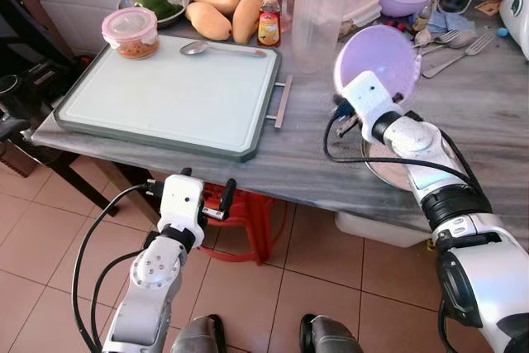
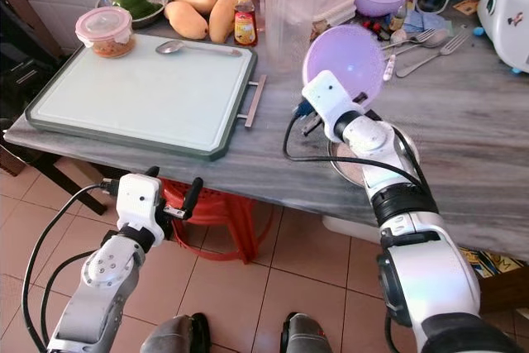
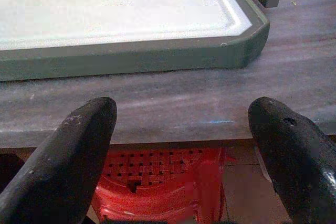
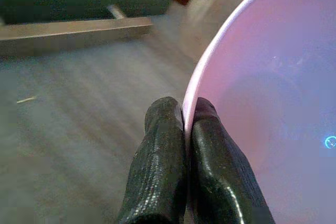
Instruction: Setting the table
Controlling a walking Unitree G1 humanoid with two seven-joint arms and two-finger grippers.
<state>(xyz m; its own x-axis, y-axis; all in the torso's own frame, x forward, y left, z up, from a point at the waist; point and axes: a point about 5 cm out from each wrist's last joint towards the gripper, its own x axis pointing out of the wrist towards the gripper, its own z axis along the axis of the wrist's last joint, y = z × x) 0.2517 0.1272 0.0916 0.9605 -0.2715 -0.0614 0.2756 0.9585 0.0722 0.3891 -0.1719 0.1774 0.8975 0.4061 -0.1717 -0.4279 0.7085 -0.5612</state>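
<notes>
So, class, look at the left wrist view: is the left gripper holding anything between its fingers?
No: the left gripper is open, its two black fingers set wide apart with bare table edge between them, short of the green tray.

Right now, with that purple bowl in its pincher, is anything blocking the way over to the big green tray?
Nothing visible does. The right gripper pinches the rim of the purple bowl, tilted above the table. Between it and the tray lies bare tabletop and the tray's own metal handle. The tall clear pitcher stands farther back.
</notes>
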